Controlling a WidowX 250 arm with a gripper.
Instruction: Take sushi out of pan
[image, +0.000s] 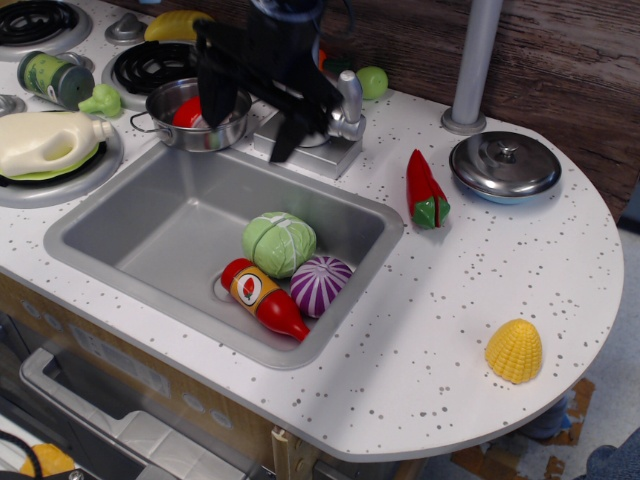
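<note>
Observation.image view: a white speckled desk (470, 300) with a curved front edge is shown against a dark wood-grain wall (570, 70).

- A grey sink (150, 235) is recessed in the desk; a cabbage (279, 243), a purple onion (320, 285) and a ketchup bottle (264, 298) are held in it.
- To the right, a chili (424, 190), a lid (504, 165) and a yellow corn piece (514, 350) are laid well apart.
- The pan (170, 125) is placed behind the sink's rear edge. The sushi (186, 111) is seen inside it, largely covered by the arm.
- The pincer (250, 125), dark and blurred, is held with its fingers spread apart over the pan's right side; nothing is gripped.
- Burners (150, 65) and a white jug (45, 140) at far left are cut off by the frame.
</note>
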